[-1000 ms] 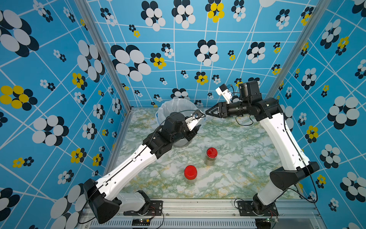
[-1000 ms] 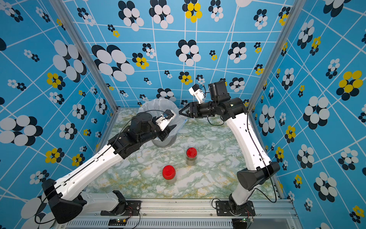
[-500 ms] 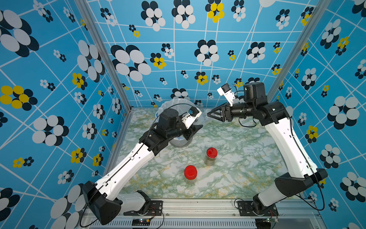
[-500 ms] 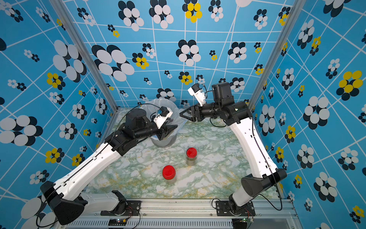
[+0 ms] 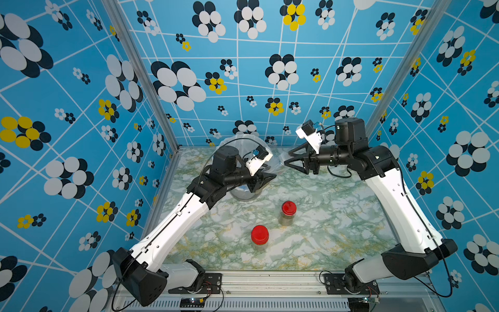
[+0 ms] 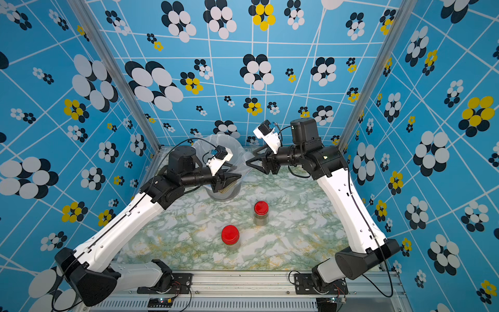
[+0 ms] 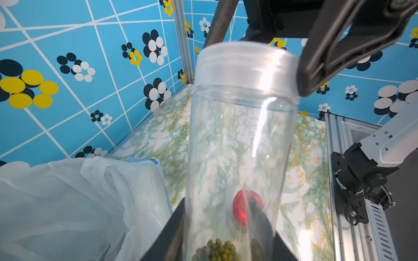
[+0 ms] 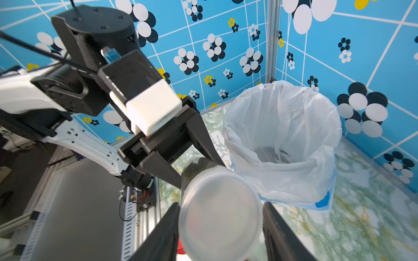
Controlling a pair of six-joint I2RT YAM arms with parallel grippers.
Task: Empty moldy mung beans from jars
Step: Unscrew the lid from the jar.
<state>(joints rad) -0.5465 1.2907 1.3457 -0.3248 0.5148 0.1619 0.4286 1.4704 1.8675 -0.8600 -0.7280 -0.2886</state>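
The left gripper [image 5: 266, 180] is clamped on the base end of the tall clear jar [image 7: 237, 146], one finger on each side of its wall. The jar hangs above the table [image 5: 324, 216], just on the near-right side of the bin [image 8: 294, 113]. It is tilted, with its capped end pointing up and to the right. A small heap of olive-green mung beans [image 7: 217, 248] sits at the base end, between the left fingers. The rest of the jar is see-through, and the marbled tabletop shows through its wall.

The right gripper [image 5: 286, 161] reaches in from the right and meets the jar's top. Its two black fingers close on the translucent lid [image 8: 220, 214], one at each side of the round cap. In the left wrist view the lid sits on the jar's neck, with a right finger pressed against its edge.

The bin, lined with a white plastic bag, stands at the far side of the table, left of centre and close to the far wall. Its mouth is open.

Two shorter jars stand upright on the table near its middle, nearer than the bin and well apart from both grippers. Both are capped in red. The farther jar [image 5: 288, 213] shows a dark olive fill through its wall. The nearer jar [image 5: 259, 237] stands a little to its left, and mostly its lid shows. None of the jars or lids shows writing that can be read.
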